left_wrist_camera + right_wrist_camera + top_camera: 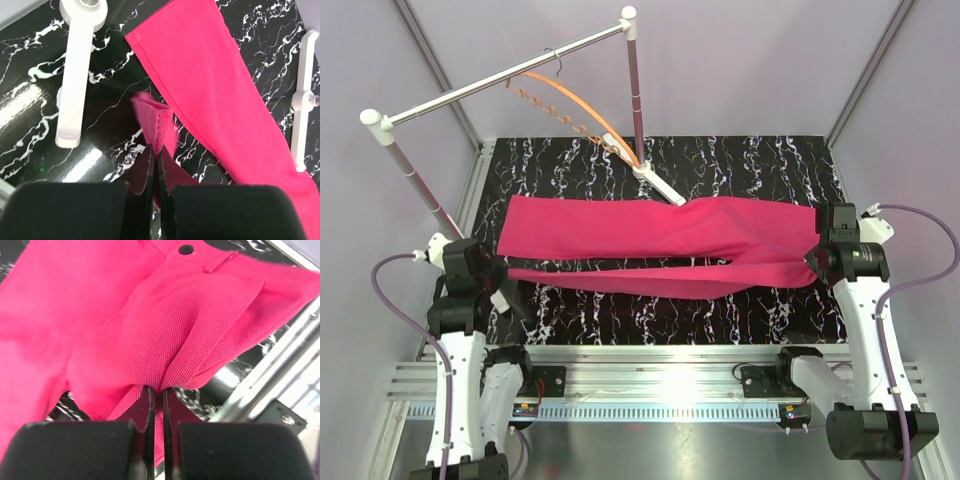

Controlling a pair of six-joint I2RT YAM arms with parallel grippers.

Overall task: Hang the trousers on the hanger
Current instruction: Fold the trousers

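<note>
Over the black marbled desk (740, 165), in the top external view, the trousers (660, 240) lie spread crosswise, leg ends to the left and waist to the right. The left end effector (508, 278) sits at the near leg end and the right end effector (817, 262) at the waist end. The near leg runs in a stretched line between them. The hanger (575, 108) hangs by its hook from the silver rail (490, 82) at the upper left, well apart from the garment.

In the left wrist view, the left end effector (156, 150) is closed on a small fold of the leg hem, with the other leg lying flat on the desk just beside it. A white stand foot (74, 95) lies to the left.

In the right wrist view, the right end effector (156, 390) is closed on a gathered ridge of cloth below the waist button (186, 249).

Handling assessment: the cloth is soft, light and limp, so it will sag and swing wherever it is unsupported. Both pinches take only a thin fold and may slip under tension. Holds at opposite ends suit keeping the garment taut for draping across the hanger's lower bar.
</note>
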